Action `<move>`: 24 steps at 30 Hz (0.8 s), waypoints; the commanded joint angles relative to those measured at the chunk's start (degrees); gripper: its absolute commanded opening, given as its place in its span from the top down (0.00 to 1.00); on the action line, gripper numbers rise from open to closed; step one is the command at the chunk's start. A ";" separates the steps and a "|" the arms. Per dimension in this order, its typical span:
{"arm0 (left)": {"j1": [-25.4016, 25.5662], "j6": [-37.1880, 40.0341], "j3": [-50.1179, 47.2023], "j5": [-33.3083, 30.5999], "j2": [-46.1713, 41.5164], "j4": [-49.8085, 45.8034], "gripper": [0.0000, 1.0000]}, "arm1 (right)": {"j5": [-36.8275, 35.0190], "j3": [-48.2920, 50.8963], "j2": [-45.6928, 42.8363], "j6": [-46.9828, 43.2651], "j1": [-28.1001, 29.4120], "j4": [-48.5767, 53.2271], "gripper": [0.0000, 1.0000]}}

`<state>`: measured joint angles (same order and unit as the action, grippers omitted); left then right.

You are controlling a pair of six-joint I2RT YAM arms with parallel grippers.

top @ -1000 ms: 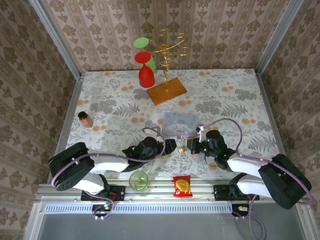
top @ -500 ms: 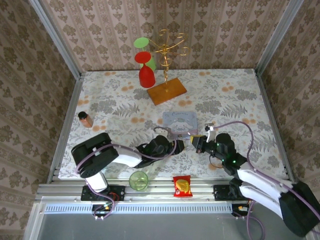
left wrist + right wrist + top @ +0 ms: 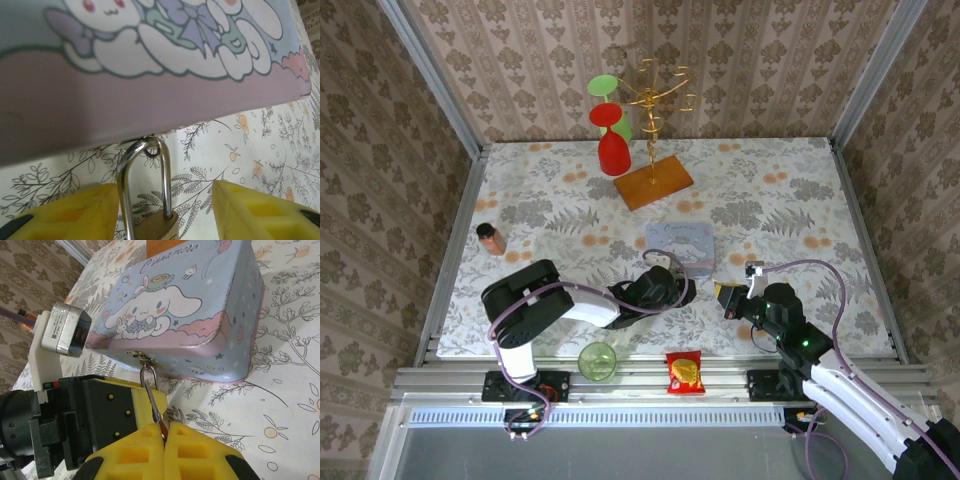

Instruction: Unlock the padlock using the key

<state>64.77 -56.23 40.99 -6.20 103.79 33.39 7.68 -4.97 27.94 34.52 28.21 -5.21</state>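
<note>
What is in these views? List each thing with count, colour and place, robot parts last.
tin box: 1, pastel blue and pink, table centre
padlock: 1, brass with silver shackle, hooked through the tin box's clasp
wire rack: 1, gold on wooden base, far centre
glasses: 2, one red, one green, left of rack
bottle: 1, brown, table's left side
cup: 1, green, near edge
snack packet: 1, red and yellow, near edge
table: 1, floral, beneath all
left tool: 1, yellow fingers, open astride the padlock
right tool: 1, yellow fingers, shut, right of the box

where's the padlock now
Left wrist view, bottom centre: the padlock is hooked by its shackle to the tin box, between the open jaws of the left gripper.
</note>
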 commanded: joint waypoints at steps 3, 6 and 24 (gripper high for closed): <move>2.10 -4.44 -0.35 1.08 3.53 -0.39 0.54 | -1.39 0.65 -0.66 0.33 -0.30 1.27 1.00; 2.70 -5.93 -1.46 0.53 3.11 0.50 0.59 | -1.28 0.67 -0.43 0.29 -0.34 1.07 1.00; 5.01 -10.79 -3.16 0.14 4.16 1.44 0.68 | -1.05 0.85 -0.78 0.52 -0.39 1.48 1.00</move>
<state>68.60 -64.86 39.03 -8.95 105.30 39.16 7.68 -4.78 27.94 34.54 28.10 -4.45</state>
